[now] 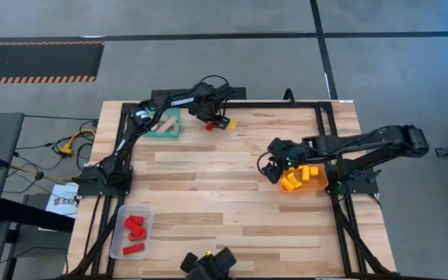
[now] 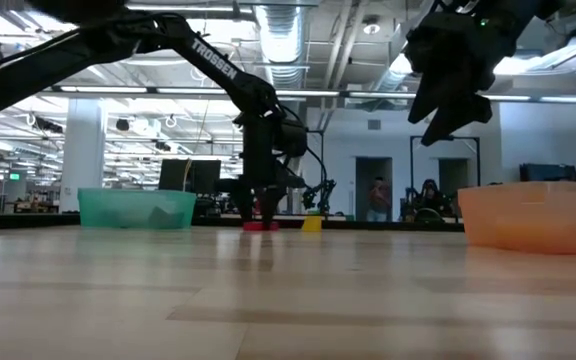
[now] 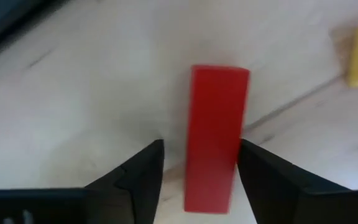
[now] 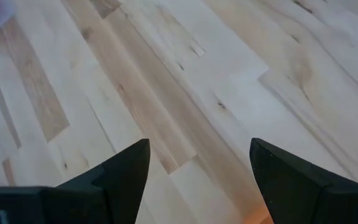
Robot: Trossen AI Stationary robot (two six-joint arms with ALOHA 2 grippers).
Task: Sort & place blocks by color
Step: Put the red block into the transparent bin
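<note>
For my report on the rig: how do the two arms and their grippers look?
Both arms are dark, slim and jointed. The left arm bears white lettering, the right arm a small green light. The left gripper and right gripper each have two black wedge-shaped fingers.

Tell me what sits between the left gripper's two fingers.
A red block, lying on the wooden table between the left gripper's fingers, seen in the left wrist view.
</note>
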